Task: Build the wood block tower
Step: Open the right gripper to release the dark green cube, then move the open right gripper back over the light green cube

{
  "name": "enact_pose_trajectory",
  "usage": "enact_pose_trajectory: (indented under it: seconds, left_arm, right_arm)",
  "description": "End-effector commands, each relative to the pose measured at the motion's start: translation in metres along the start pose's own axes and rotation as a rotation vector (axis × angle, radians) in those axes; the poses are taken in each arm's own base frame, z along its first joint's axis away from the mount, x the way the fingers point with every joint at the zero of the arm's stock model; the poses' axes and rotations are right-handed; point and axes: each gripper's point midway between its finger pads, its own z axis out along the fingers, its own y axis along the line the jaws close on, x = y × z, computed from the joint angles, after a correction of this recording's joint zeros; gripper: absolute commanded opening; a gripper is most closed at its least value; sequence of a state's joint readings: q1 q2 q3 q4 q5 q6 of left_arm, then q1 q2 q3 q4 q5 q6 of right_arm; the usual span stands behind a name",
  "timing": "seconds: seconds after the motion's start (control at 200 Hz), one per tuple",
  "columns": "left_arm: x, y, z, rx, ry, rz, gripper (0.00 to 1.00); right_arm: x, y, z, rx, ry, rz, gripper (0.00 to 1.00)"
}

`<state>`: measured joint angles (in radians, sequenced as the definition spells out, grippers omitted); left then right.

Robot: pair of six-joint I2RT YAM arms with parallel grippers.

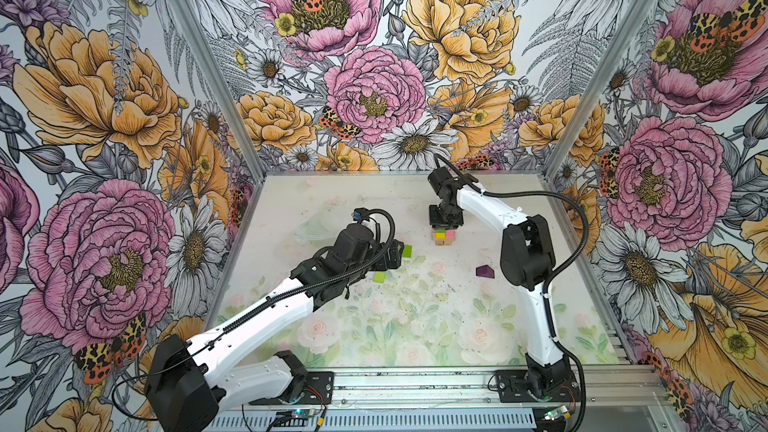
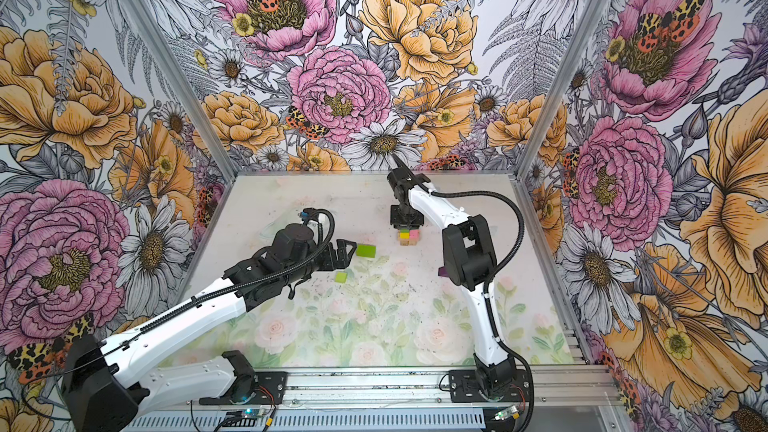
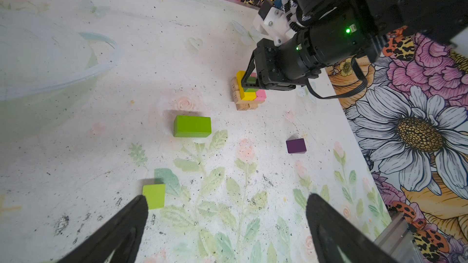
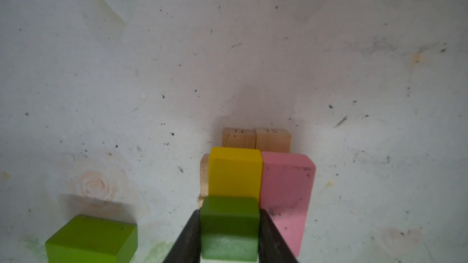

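Atop the wood block tower [image 1: 443,237] toward the desk's far edge, the right tool [image 4: 229,214] pinches a green cube [image 4: 229,226], likely light, stiff and slick, by opposite flat sides; the left tool [image 3: 226,198] gapes empty.

Top views are set high in front, angled downward. The tower [image 4: 235,170] is framed closely from the right wrist, distantly from the left.
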<state>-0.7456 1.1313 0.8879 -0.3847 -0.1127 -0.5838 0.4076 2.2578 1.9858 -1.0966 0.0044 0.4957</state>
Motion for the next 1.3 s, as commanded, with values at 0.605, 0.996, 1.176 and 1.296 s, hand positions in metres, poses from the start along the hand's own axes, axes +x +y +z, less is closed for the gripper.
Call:
enact_pose_trajectory:
  seconds: [0.605,0.996,1.176,1.296]
  left_arm:
    - [-0.012,-0.001,-0.019,0.023,-0.051,-0.005,0.98]
    - [-0.002,0.021,-0.065,-0.006,-0.116,-0.052,0.98]
    - [0.024,0.049,-0.083,-0.036,-0.135,-0.118,0.98]
    - [0.039,0.062,-0.091,-0.046,-0.125,-0.144,0.98]
  right_arm:
    - [-0.019,0.004,-0.069,-0.058,-0.131,-0.011,0.55]
    - [0.021,0.035,-0.107,-0.090,-0.158,-0.069,0.54]
    - [0.058,0.073,-0.094,-0.090,-0.121,-0.147,0.52]
    - [0.077,0.095,-0.085,-0.111,-0.101,-0.172,0.51]
